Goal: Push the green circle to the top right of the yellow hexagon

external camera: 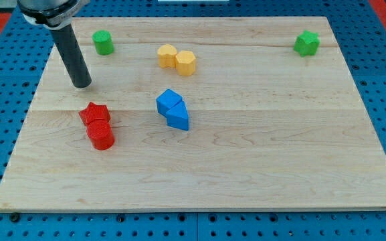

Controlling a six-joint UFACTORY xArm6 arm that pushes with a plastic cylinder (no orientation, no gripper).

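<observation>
The green circle (102, 42) is a small green cylinder near the board's top left. The yellow hexagon (186, 63) sits at the top middle, touching a second yellow block (167, 55) on its left. My tip (81, 85) rests on the board below and slightly left of the green circle, apart from it, and above the red blocks. The dark rod rises from the tip toward the view's top left.
A green star-like block (306, 43) sits at the top right. Two blue blocks (172, 109) touch each other at the middle. A red star (94, 113) and a red cylinder (101, 135) touch at the left. The wooden board (279, 167) lies on a blue pegboard.
</observation>
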